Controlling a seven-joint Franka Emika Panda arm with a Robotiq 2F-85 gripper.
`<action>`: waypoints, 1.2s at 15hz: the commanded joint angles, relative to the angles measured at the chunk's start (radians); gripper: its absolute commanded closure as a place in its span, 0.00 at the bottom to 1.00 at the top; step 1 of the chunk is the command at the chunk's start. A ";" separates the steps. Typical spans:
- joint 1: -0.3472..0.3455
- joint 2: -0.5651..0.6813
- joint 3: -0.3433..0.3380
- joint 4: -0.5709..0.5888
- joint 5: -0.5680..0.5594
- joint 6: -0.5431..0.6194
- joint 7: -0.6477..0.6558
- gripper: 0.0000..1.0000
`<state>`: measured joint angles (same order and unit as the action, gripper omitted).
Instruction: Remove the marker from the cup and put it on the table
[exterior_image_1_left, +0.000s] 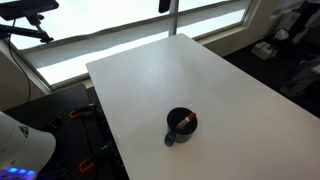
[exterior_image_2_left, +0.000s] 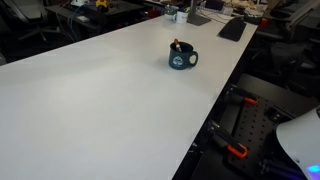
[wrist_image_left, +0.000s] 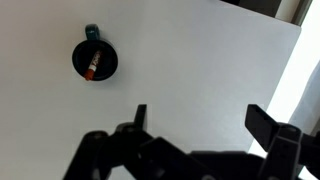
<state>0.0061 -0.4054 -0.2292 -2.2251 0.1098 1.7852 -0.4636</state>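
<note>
The dark blue-black cup (exterior_image_1_left: 181, 126) stands on the white table (exterior_image_1_left: 200, 80) near its front edge, and shows in both exterior views (exterior_image_2_left: 182, 58). The reddish-orange marker (exterior_image_1_left: 188, 122) leans inside it, its tip over the rim (exterior_image_2_left: 176, 44). In the wrist view the cup (wrist_image_left: 95, 60) is at upper left with the marker (wrist_image_left: 93, 67) lying across its dark inside. My gripper (wrist_image_left: 200, 118) is open and empty, high above bare table, well off to the side of the cup. Only a black fingertip of the gripper is seen at the top edge of the first exterior view.
The robot's white base (exterior_image_1_left: 20, 150) sits by the table's near corner. A keyboard and desk clutter (exterior_image_2_left: 232, 27) lie at the far end of the table. A bright window (exterior_image_1_left: 120, 25) runs behind the table. The table edge (wrist_image_left: 290, 70) is close to the gripper.
</note>
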 joint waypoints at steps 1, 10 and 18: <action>-0.014 0.035 0.024 0.005 0.004 0.074 0.015 0.00; -0.042 0.256 0.071 0.046 -0.049 0.310 0.179 0.00; -0.080 0.384 0.099 0.066 -0.223 0.365 0.428 0.00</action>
<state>-0.0515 -0.0572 -0.1504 -2.1851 -0.0571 2.1461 -0.1221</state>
